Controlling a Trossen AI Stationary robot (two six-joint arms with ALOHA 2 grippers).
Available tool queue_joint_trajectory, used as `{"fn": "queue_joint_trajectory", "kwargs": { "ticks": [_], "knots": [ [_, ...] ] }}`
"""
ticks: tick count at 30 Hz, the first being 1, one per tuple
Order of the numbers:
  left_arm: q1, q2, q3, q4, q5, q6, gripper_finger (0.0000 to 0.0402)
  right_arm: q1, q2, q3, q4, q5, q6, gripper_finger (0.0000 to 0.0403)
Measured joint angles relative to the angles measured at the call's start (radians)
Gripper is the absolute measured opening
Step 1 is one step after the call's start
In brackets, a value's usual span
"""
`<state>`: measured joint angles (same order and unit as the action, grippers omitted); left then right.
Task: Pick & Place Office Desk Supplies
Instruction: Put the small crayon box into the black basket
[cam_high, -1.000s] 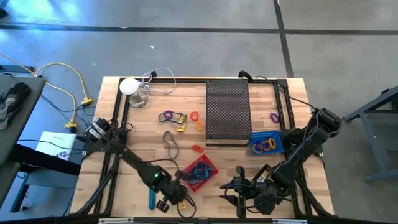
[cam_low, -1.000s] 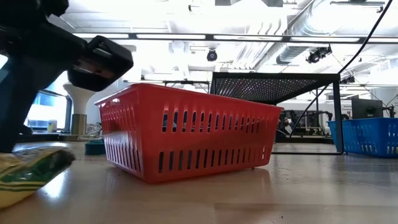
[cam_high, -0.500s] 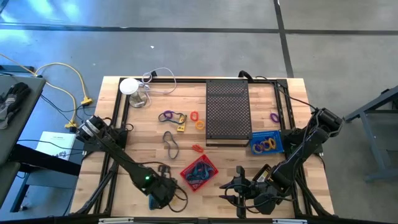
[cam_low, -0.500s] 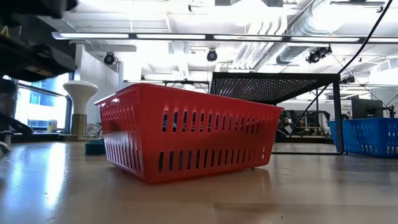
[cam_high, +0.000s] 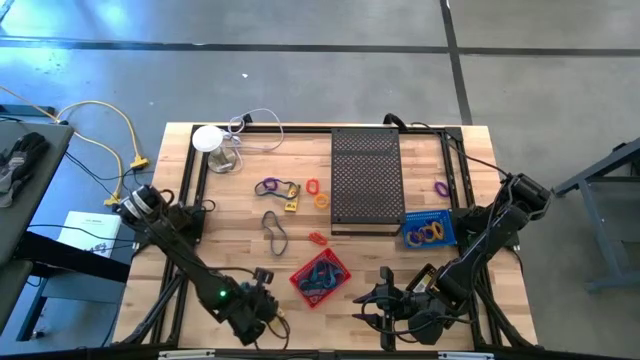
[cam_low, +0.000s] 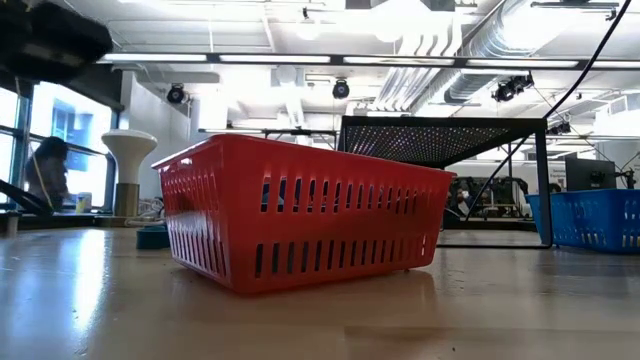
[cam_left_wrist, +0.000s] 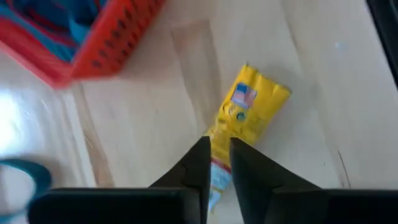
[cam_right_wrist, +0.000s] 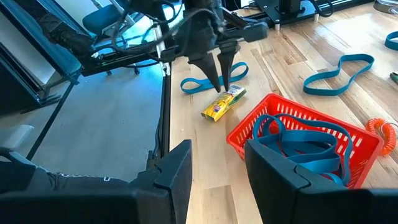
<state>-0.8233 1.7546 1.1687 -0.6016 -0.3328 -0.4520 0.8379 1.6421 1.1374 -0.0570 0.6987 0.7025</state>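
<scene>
A small yellow packet (cam_left_wrist: 252, 106) sits below my left gripper (cam_left_wrist: 217, 146), near the table's front edge and left of the red basket (cam_high: 320, 278). The right wrist view shows this gripper (cam_right_wrist: 222, 87) pointing steeply down at the packet (cam_right_wrist: 224, 103), fingers nearly together. The basket holds blue and teal loops (cam_right_wrist: 298, 140). My right gripper (cam_right_wrist: 217, 158) waits open and empty on the basket's right, near the front edge. Purple (cam_high: 267, 187), grey (cam_high: 273, 230), red (cam_high: 312, 186) and orange (cam_high: 321, 200) loops lie loose on the wood. My left gripper is empty, with the yellow packet below its two fingers, which leave only a narrow gap. They come from above, slanting down, over the packet's lower half (cam_left_wrist: 217, 163), roughly along its length. The packet lies on the table.
A black perforated tray (cam_high: 365, 180) stands at the back middle, with a blue basket (cam_high: 428, 230) of rings on its right. A white round object with a cable (cam_high: 208, 137) is at the back left. A teal loop (cam_right_wrist: 214, 81) lies just beyond the packet.
My left gripper has gone toward the table's left edge along the front, risen a little and turned. The yellow packet, which lay at the low view's left edge, has left that view with it.
</scene>
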Motion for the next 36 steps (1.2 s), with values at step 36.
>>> {"fn": "queue_joint_trajectory", "kwargs": {
  "ticks": [36],
  "knots": [
    [0.042, 0.096, 0.004, 0.037, 0.111, 0.127, 0.0195, 0.0, 0.0, 0.0, -0.007, 0.001, 0.0, 0.0136]
  ]
}}
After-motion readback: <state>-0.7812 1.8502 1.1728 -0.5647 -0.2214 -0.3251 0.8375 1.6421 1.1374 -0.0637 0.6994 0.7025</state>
